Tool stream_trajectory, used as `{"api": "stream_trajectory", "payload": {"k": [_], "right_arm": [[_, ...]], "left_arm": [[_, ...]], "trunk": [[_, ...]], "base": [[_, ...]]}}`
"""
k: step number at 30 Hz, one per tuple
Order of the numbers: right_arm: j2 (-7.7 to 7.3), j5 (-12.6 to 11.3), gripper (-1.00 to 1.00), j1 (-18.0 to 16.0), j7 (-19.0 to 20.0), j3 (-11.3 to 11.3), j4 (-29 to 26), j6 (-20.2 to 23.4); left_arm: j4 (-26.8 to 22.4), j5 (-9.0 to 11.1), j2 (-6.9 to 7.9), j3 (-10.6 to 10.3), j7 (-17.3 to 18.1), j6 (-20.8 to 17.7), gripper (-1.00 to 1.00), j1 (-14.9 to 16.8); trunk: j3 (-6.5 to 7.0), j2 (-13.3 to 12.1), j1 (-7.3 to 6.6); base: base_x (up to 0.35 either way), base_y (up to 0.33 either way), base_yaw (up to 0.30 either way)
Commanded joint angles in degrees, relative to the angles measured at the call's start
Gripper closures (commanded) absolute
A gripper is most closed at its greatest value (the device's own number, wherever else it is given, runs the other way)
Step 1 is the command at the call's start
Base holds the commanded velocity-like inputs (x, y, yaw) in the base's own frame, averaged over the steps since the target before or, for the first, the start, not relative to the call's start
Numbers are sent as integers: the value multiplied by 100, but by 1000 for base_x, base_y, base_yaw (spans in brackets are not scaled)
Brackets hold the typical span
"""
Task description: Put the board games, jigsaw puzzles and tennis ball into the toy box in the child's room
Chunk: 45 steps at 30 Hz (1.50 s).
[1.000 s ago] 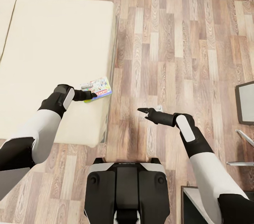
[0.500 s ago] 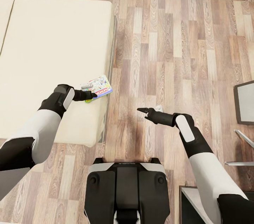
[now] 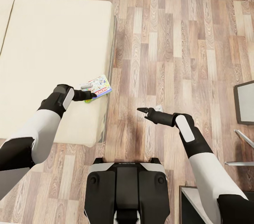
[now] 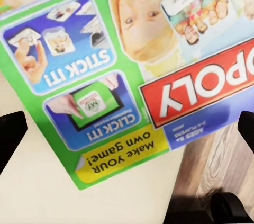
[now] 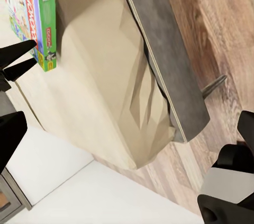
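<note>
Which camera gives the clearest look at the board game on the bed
The left wrist view: the board game sits close up, its cover lettering readable. The head view shows it small at the bed's edge; the right wrist view catches its green side.

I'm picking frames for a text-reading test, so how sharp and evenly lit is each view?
Head view: evenly lit, soft shadows under the arms, board game cover too small to read. Left wrist view: the cover is close, its lettering upside down but legible, slightly soft; dark fingertips blur at the edges. Right wrist view: sharp on the bed edge, with shading in the mattress folds.
</note>
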<state>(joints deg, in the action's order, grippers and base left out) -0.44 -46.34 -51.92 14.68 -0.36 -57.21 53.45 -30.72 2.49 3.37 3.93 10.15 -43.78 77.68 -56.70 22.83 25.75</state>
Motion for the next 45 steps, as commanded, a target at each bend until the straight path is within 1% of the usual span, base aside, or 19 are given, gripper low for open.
{"api": "stream_trajectory", "payload": {"k": [1,9,14,17,19,20,23,25,27,33,35,37,38,39,40,42,43,44,45], "right_arm": [[-1,41,-100,-2,43,-5,0,17],[-24,40,-100,3,43,-1,-1,16],[-52,38,-100,15,43,4,-6,17],[-60,40,-100,23,43,8,-6,17],[-67,44,-100,31,49,9,2,12],[-68,45,-100,34,49,9,3,11],[-76,46,-100,41,51,10,7,9],[-78,46,-100,46,52,10,6,8],[-79,46,-100,55,54,10,3,8],[-84,41,-100,120,62,10,-7,14],[-88,39,-100,190,71,10,-13,16],[-93,40,-100,309,121,6,-39,13],[-94,41,-100,352,144,3,-73,10],[-95,43,-100,459,202,-6,-190,-7],[-95,44,-100,523,231,-11,-275,-23],[-101,47,-100,842,339,-28,-733,-116],[-102,52,-100,1014,372,-33,-984,-147],[-103,56,-100,1101,384,-35,-1103,-160],[-104,67,-100,1279,400,-35,-1323,-184]], "left_arm": [[-4,24,4,17,4,-34,-100,2],[-4,24,59,12,23,-64,-100,2],[-4,20,205,11,72,-95,-100,2],[-4,17,380,11,86,-104,-100,-4],[-4,16,652,11,92,-115,-100,-6],[-4,16,703,11,94,-122,-100,-6],[-4,21,974,15,132,-248,-100,-7],[-4,22,1114,17,258,-317,-100,-7],[-4,23,1271,19,523,-369,-100,-7],[-4,17,1730,7,1754,-549,-100,-9],[-4,24,1957,4,2358,-596,-100,-19],[-2,27,2202,3,3109,-686,-100,-34],[-1,27,2273,3,3331,-723,-100,-39],[1,26,2416,3,3809,-787,-100,-58],[2,25,2486,3,4062,-810,-100,-76],[3,18,2716,0,5112,-861,-100,-222],[2,10,2784,1,5602,-867,-100,-339],[1,8,2810,1,5825,-867,-100,-404],[-1,1,2855,2,6217,-863,-100,-543]], "trunk": [[-6,9,3],[-6,9,3],[-6,9,3],[-6,9,3],[-6,9,3],[-6,9,3],[-6,9,3],[-1,9,3],[10,9,3],[58,9,3],[76,9,3],[94,9,3],[104,9,3],[113,9,3],[122,9,3],[141,9,3],[150,9,3],[159,9,3],[169,9,3]], "base": [[0,0,0],[0,0,0],[0,0,0],[0,0,0],[0,0,0],[0,0,0],[0,0,0],[0,0,0],[0,0,0],[0,0,0],[0,0,0],[0,0,0],[0,0,0],[0,0,0],[0,0,0],[0,0,0],[0,0,0],[0,0,0],[0,0,0]]}}
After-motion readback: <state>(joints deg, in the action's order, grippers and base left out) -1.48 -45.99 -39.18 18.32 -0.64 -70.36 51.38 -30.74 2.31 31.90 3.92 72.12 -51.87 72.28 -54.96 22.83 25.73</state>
